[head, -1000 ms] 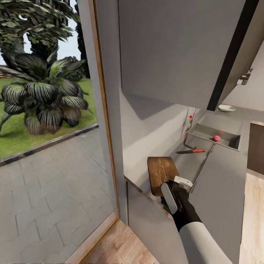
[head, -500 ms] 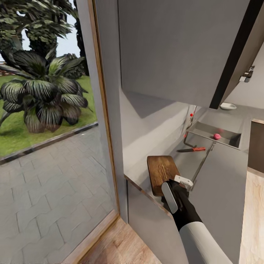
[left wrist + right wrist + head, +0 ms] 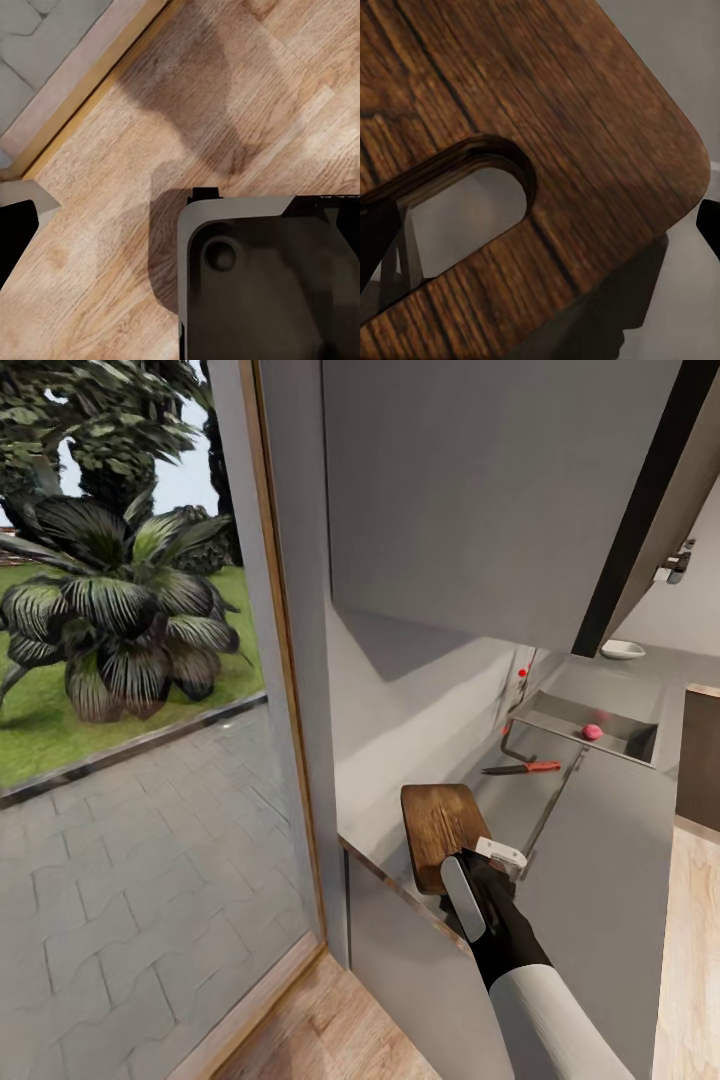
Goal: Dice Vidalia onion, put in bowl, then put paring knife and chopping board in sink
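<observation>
The brown chopping board [image 3: 440, 825] lies at the near end of the grey countertop [image 3: 590, 810]. My right gripper [image 3: 478, 865] hovers over its near end, open. In the right wrist view the board [image 3: 547, 112] is very close, its handle slot between the spread dark fingers [image 3: 709, 225]. Further along lies the red-handled paring knife [image 3: 522, 768]. Beyond it the pinkish onion [image 3: 592, 732] sits in the steel sink [image 3: 560, 715]. The white bowl [image 3: 622, 650] stands past the sink. One dark fingertip [image 3: 15, 232] of my left gripper hangs over the wood floor.
A large grey wall cabinet [image 3: 480, 490] hangs above the counter. To the left a glass door [image 3: 130, 760] with a wooden frame looks out on paving and plants. The left wrist view shows the light wood floor [image 3: 247, 97] and my dark base [image 3: 270, 285].
The head view shifted slightly between one second and half a second ago. The right arm, board, knife and onion have stayed where they were.
</observation>
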